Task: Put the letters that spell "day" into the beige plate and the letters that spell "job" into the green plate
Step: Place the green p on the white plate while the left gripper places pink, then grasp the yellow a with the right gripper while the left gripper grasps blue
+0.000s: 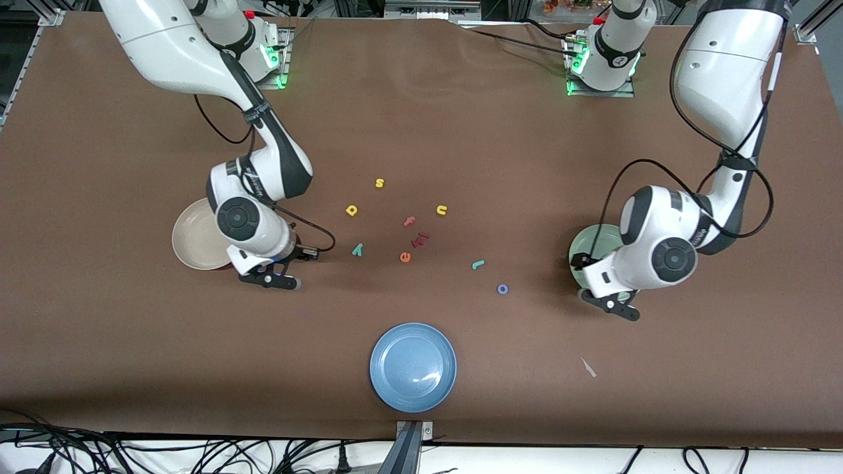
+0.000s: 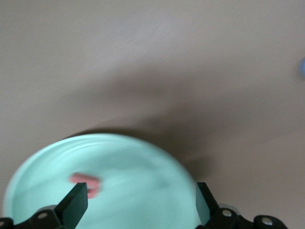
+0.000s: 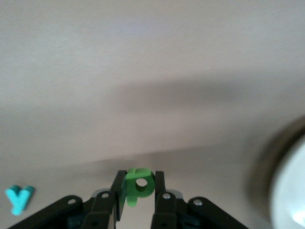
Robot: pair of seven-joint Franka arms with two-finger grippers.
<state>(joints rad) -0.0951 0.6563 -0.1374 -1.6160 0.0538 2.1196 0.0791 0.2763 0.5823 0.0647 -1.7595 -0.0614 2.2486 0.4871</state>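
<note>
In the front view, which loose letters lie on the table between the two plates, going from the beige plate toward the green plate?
From the beige plate: yellow "a" → teal "y" → yellow "s" → orange "e" → two red letters → yellow "u" → teal "j" → blue "o" → green plate.

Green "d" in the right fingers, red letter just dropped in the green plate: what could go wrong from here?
1. The right gripper pinches the "d" by its edges only; it may slip out before reaching the beige plate.
2. The left gripper hangs open right above the "b" in the green plate; dipping could knock the letter or plate.
3. "e" and "f" lie close together, inviting a wrong pick.
</note>
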